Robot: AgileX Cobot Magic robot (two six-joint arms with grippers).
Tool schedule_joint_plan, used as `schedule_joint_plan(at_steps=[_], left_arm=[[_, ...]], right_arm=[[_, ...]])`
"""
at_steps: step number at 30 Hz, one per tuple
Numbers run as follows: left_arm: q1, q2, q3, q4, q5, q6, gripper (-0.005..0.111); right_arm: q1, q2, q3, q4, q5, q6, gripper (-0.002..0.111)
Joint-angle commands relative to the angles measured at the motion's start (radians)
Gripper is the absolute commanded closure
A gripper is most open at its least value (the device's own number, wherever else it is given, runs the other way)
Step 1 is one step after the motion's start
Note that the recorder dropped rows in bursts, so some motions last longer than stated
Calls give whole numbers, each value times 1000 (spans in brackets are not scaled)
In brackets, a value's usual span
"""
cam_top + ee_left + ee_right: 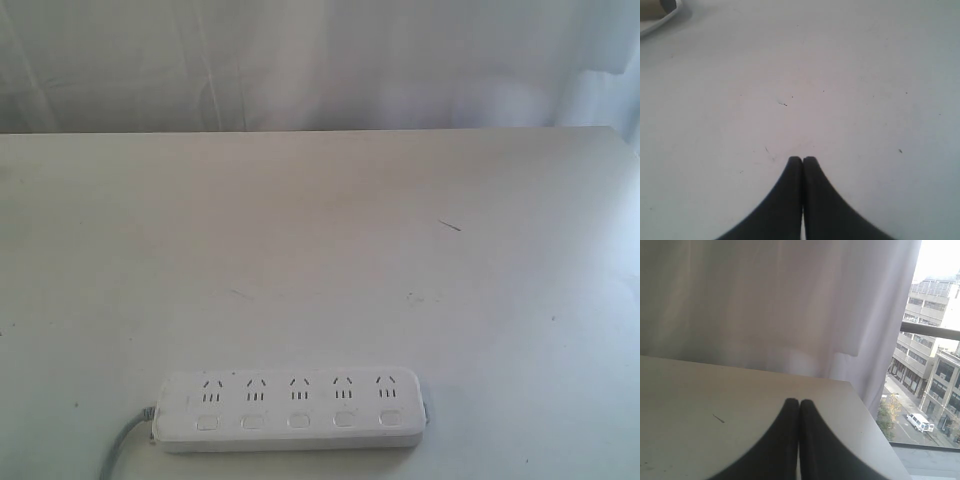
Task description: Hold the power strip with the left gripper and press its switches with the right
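The white power strip (292, 409) lies flat near the front edge of the white table (320, 250), with its grey cord (122, 450) leaving at the left end. Its switches (298, 421) run in a row along the near side, one under each socket group. Neither arm shows in the exterior view. In the left wrist view my left gripper (802, 159) is shut with nothing in it, over bare table; a white object's edge (657, 21) shows in one corner. In the right wrist view my right gripper (799, 401) is shut and empty, pointing at the table's far right corner.
A pale curtain (320, 60) hangs behind the table's far edge. Past the table's right edge (865, 415) the right wrist view shows a window with buildings and a street far below. A short dark mark (449, 226) lies on the tabletop.
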Motion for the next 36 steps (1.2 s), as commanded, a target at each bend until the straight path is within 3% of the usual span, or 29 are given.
schedule_joint_plan(at_steps=[1,9,17,36], left_arm=[[-8,-4,1,-63,-1,90,107],[-8,-4,1,-389,-4,372,107],[-8,-4,1,-461,0,415,107],[-8,-3,1,-464,0,464,107]], right_arm=[[-4,-5,5,-1,2,4,108],[-4,-5,5,-3,0,4,108],[-4,-5,5,-3,2,4,108],[-4,-5,5,-3,0,4,108]])
